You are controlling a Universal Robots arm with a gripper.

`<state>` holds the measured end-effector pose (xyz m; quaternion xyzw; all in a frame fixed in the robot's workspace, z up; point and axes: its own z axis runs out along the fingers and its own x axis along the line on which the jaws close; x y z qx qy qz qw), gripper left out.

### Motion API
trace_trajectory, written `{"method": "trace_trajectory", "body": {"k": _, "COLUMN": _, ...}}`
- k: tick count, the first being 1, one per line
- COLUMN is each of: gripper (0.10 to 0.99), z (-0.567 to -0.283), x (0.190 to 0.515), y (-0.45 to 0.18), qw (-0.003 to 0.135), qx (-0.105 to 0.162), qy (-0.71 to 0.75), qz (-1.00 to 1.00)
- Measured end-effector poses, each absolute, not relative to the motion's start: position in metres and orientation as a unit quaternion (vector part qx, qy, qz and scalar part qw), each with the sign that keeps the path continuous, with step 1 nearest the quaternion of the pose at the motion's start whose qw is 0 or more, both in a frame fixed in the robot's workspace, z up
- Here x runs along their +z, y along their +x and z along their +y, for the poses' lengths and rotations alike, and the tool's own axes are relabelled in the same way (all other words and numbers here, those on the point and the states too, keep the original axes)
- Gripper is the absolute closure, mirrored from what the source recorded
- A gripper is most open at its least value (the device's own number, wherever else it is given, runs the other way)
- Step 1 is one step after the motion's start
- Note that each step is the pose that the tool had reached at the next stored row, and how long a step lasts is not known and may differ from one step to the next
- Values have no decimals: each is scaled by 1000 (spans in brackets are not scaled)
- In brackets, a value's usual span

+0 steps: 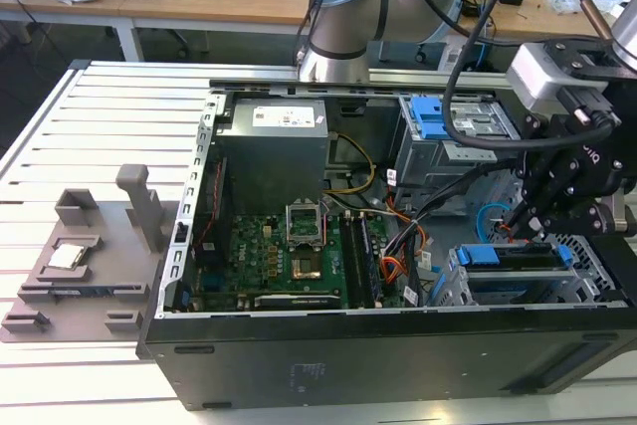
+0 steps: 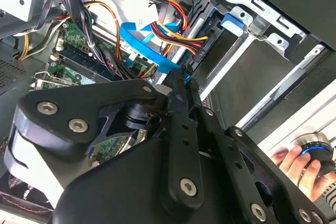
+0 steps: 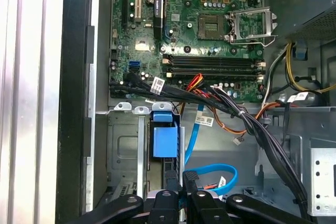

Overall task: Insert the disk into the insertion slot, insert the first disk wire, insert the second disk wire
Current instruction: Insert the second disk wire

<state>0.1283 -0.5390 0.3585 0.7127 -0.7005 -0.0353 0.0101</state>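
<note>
step: disk wire insertion | disk (image 1: 516, 256) seated in insertion slot (image 1: 518, 291) beneath pincer (image 1: 526, 224) | pincer grip: cannot tell | need: align connector squarely

Illumination is bright and even, apparently from overhead. In the exterior view, the slatted white table (image 1: 60, 136) reflects strongly and nears overexposure, while the computer case (image 1: 398, 345) interior sits in moderate shade. In the first wrist view, the motherboard (image 3: 210, 35) is sharp. In the second wrist view, the gripper (image 2: 181, 80) linkage is slightly soft at close range.
</note>
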Motion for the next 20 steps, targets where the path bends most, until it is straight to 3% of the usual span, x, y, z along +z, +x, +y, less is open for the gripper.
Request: {"method": "trace_trajectory", "body": {"k": 20, "gripper": 925, "z": -541, "x": 347, "y": 128, "qw": 10, "qx": -35, "qy": 713, "qz": -701}}
